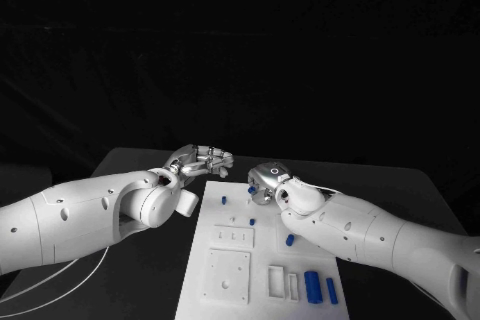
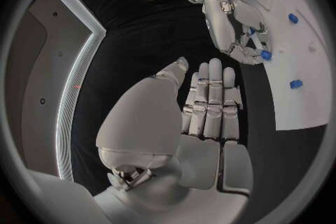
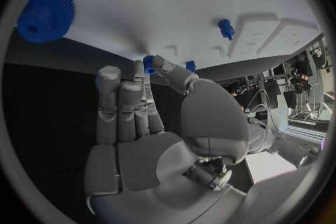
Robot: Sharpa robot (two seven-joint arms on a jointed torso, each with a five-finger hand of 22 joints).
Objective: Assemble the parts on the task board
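Reaching over the far end of the task board (image 1: pixel 230 264), the right hand (image 1: pixel 266 182) seems to pinch a small blue part (image 3: pixel 149 63) in its fingers (image 3: pixel 167 69), likely to seat it next, while the left hand (image 1: pixel 200 162) hovers empty, fingers straight.

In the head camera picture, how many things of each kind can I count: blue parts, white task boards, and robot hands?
Blue parts: 6
White task board: 1
Hands: 2 (left hand, right hand)
Total: 9
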